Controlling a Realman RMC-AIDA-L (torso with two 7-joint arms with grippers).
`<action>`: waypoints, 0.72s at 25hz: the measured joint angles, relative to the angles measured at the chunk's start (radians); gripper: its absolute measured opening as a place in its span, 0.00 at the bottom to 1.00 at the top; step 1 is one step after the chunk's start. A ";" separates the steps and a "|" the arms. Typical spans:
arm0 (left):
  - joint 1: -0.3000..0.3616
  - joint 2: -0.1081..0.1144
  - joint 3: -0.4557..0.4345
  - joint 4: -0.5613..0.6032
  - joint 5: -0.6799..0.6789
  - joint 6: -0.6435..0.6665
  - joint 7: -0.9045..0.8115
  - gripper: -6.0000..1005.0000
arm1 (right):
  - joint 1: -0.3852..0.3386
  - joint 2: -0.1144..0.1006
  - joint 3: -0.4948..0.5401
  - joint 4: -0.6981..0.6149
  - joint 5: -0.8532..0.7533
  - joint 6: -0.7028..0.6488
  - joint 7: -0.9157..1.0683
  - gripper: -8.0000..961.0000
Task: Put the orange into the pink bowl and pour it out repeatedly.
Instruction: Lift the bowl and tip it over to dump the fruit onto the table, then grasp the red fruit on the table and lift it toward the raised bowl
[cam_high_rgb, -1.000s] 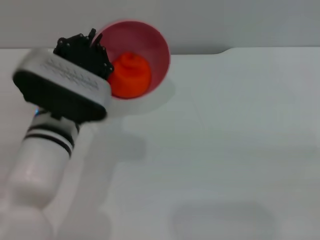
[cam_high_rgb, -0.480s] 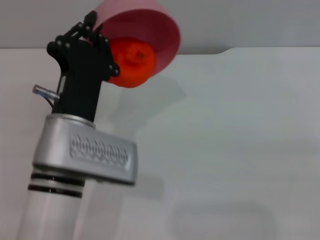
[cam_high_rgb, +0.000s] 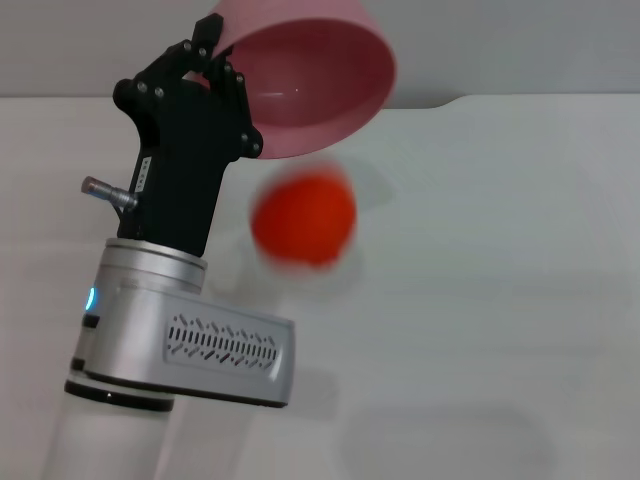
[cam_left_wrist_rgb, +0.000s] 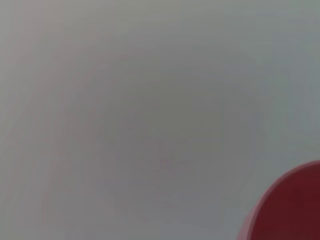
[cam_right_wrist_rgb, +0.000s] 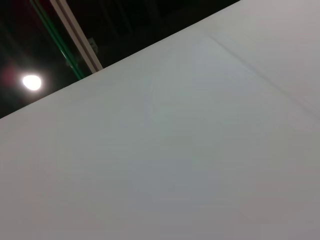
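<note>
From the head view I see my left gripper (cam_high_rgb: 215, 60) raised over the tabletop (cam_high_rgb: 480, 300) toward its far left part, fingers clamped on the rim of the pink bowl (cam_high_rgb: 310, 75). The bowl is lifted clear of the surface and tipped on its side, its opening facing down and toward me, and the inside looks bare. Its top edge is cut off by the frame, and the near left of its rim is hidden behind the black gripper body.

The orange (cam_high_rgb: 303, 220) is out of the bowl, just below its lower lip and apart from it. It is smeared into a soft blob, so I cannot make out its stem or say whether it touches the tabletop; a faint shadow lies around it.

My left wrist view gives me only pale wall and a dark red curve of the bowl (cam_left_wrist_rgb: 287, 207) cut off at one corner. My right wrist view shows a bare pale wall, its top edge and a dark room with one lamp (cam_right_wrist_rgb: 31, 82); the right gripper is out of sight in every view.
</note>
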 joint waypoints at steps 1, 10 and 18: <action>-0.002 0.000 -0.001 -0.001 0.000 0.003 0.000 0.16 | 0.001 0.000 -0.002 0.000 0.000 0.000 0.000 0.56; -0.025 0.006 -0.028 0.012 -0.017 0.092 -0.067 0.17 | 0.009 0.000 -0.017 0.000 0.000 -0.001 0.001 0.56; 0.016 0.028 -0.376 0.276 0.015 0.873 -0.314 0.17 | 0.014 -0.001 -0.026 0.006 0.000 0.002 0.001 0.56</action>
